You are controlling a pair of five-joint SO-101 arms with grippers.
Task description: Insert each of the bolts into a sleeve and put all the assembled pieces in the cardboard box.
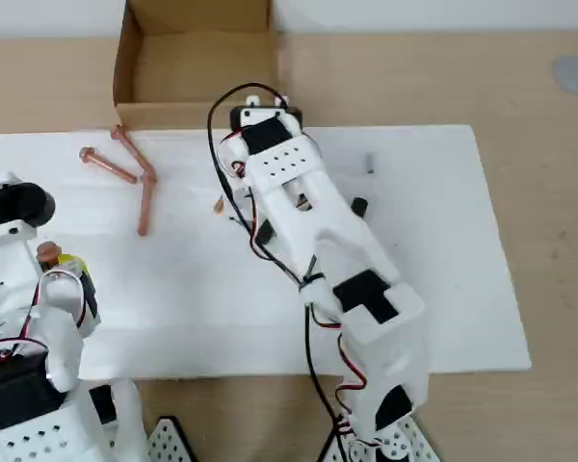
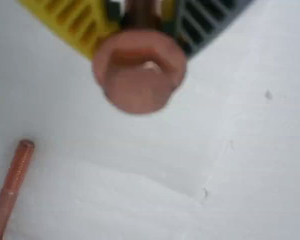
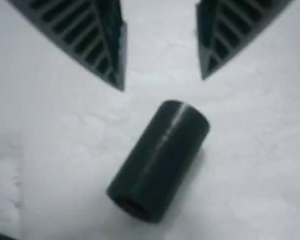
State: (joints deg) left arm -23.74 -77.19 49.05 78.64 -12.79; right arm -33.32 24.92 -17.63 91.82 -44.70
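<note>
Just off the wide-open right pincer, black sleeve lying flat, left pincer clamped on bolt

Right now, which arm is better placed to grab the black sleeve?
Right. The right end effector is open beside the sleeve; the left end effector is shut on a bolt.

The left arm sits at 8 o'clock on the table, folded close over its base, with the left gripper clamped on a bolt. The right arm stretches from 5 o'clock toward 12. The right gripper points down, its fingers spread apart.
</note>
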